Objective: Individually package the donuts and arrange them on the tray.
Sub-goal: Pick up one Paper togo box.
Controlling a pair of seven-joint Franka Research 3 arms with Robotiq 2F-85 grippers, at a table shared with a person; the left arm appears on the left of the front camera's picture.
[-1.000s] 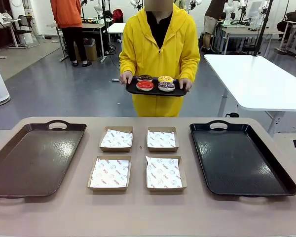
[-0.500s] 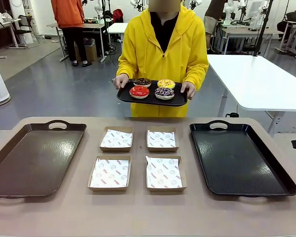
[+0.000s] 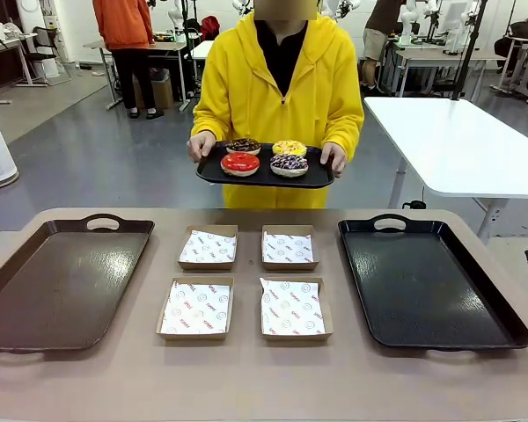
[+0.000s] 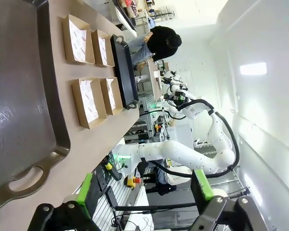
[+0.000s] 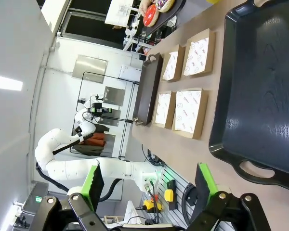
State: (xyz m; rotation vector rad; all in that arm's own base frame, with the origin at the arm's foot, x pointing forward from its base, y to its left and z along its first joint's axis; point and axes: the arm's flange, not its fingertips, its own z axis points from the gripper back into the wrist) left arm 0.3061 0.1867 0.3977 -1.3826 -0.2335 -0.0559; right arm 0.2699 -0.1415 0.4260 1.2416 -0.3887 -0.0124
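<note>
The red donut (image 3: 240,163), the sprinkled donut (image 3: 289,164), the plain chocolate donut (image 3: 243,145) and the yellow donut (image 3: 289,148) lie two by two on a small serving tray (image 3: 264,178). A person in a yellow hooded top carries it in both hands (image 3: 200,145) beyond the table's far edge, off the table (image 3: 264,378).

They look light and soft, with glaze that would likely smear or stick. A gentle pinch across the outer sides of the ring, from above, seems safest (the sprinkled one may shed). They sit close together, so there is little room for a finger between neighbours, and the person's thumbs rest on the tray rim just beside the outer ones.

Nearer the robot, four paper-lined boxes (image 3: 208,247) stand in a square at mid-table, all without a donut. A large brown tray (image 3: 62,281) lies on the left and a large black tray (image 3: 427,281) on the right.

The left gripper (image 4: 144,190) and the right gripper (image 5: 149,180) both stand spread wide, holding nothing, back at the near side.
</note>
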